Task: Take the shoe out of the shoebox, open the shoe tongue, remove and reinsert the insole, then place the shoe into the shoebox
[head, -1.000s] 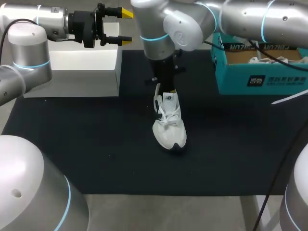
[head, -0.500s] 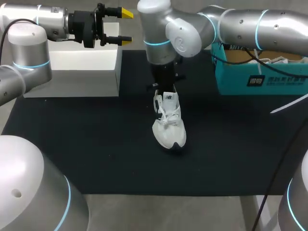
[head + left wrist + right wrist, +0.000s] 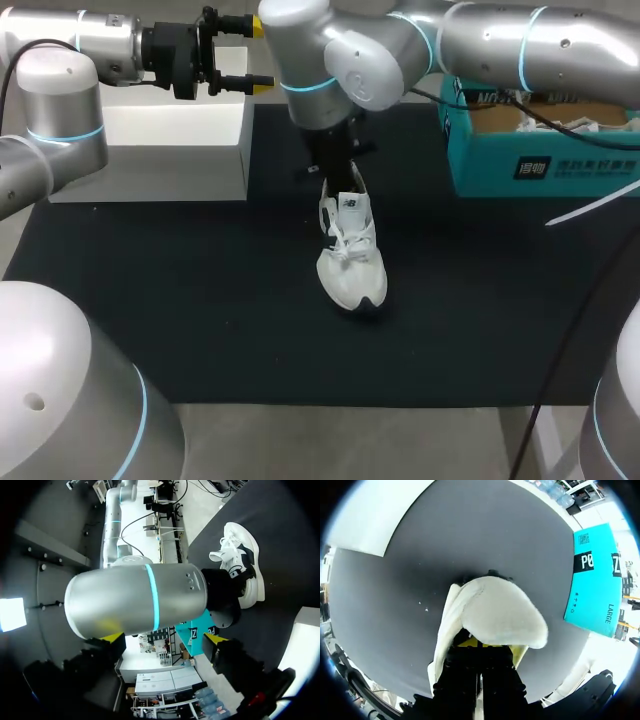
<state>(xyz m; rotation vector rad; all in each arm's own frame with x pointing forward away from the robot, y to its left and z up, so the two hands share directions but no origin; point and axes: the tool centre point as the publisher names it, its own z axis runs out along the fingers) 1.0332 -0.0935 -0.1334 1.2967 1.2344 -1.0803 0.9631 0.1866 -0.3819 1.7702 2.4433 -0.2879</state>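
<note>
Pinching insole (image 3: 500, 612) at heel, right claw (image 3: 492, 647) narrow, apparently gripping it. Best lift straight, slow; shoe (image 3: 352, 262) must sit flat on bench (image 3: 150, 300). Left claw (image 3: 260, 57) wide, empty.

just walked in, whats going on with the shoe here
The right gripper is down at the heel end of the white lace-up sneaker, with white shoe material lying over it. The sneaker stands on the black mat, already out of the open teal cardboard shoebox at the far right. The left gripper hangs above the white box at the far left, fingers open, holding nothing.
</note>
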